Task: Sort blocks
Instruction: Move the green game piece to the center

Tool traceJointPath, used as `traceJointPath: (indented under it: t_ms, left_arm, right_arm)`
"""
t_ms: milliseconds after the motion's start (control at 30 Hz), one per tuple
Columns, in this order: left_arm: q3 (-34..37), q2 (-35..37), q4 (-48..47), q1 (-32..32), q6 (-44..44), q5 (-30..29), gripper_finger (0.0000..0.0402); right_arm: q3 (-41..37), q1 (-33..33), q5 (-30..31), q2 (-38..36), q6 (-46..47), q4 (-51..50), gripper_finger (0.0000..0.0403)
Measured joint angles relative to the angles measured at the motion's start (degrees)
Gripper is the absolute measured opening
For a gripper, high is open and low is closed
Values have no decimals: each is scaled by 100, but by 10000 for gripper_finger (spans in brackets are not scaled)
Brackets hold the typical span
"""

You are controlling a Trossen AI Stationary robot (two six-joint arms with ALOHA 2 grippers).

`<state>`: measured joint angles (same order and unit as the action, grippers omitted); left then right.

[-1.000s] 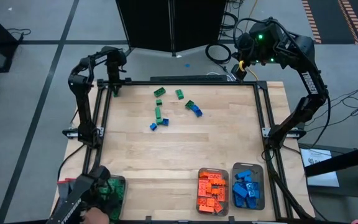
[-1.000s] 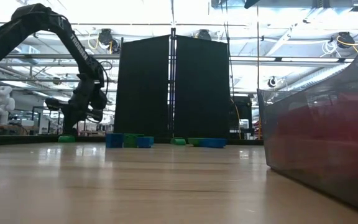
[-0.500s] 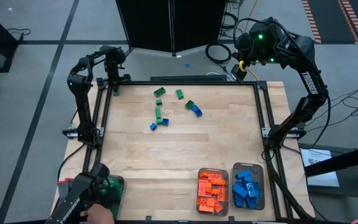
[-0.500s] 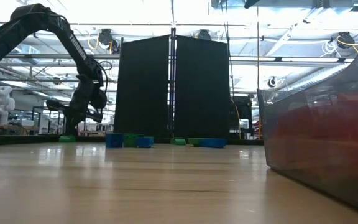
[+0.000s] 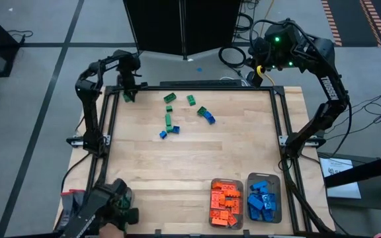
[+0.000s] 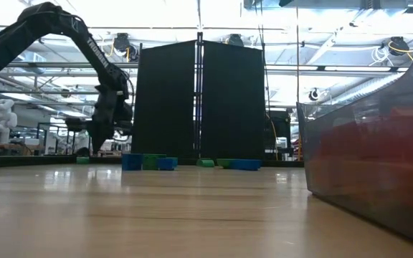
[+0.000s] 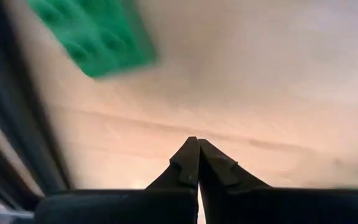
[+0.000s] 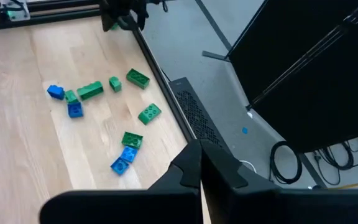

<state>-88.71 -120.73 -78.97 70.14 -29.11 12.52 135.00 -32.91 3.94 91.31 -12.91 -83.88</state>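
Loose green and blue blocks (image 5: 177,116) lie flat on the wooden table toward its far middle, also seen in the right wrist view as a scatter of blocks (image 8: 104,118). One green block (image 5: 128,98) lies at the far left corner, and shows blurred as a green block (image 7: 95,34) ahead of my left fingers. My left gripper (image 5: 129,89) (image 7: 197,163) is shut just above the table beside it, with nothing between its fingers. My right gripper (image 8: 201,167) is shut and held high over the far right corner (image 5: 260,66).
At the near edge stand a clear tray of orange blocks (image 5: 226,203) and one of blue blocks (image 5: 264,198). A tray with green blocks (image 5: 119,200) sits near left, partly under a dark device (image 5: 91,211). A black frame rail (image 5: 111,119) borders the table.
My left gripper has moved a little toward the table's right edge along the far rail, staying shut and low. My right arm has kept still.
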Motion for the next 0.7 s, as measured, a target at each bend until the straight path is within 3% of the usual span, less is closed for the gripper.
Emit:
traceJointPath:
  t_ms: [100, 200, 267, 500, 700]
  left_arm:
    - [-64, 10, -19, -255, 230, 28, 0]
    - [-172, 155, -71, -407, -88, -864, 0]
    - [-214, 188, -79, -280, -343, -1157, 0]
    - [-127, 170, -118, 233, -519, -1180, 0]
    - [-94, 172, 145, 388, -661, -1811, 0]
  right_arm:
    - [0, -2, 0, 0, -1, 0, 0]
    - [0, -2, 0, 0, -12, -2, 0]
    - [0, -2, -1, 0, -23, -4, 0]
    - [0, -2, -2, 0, -26, -53, 0]
    - [0, -2, 0, 0, -172, 27, 0]
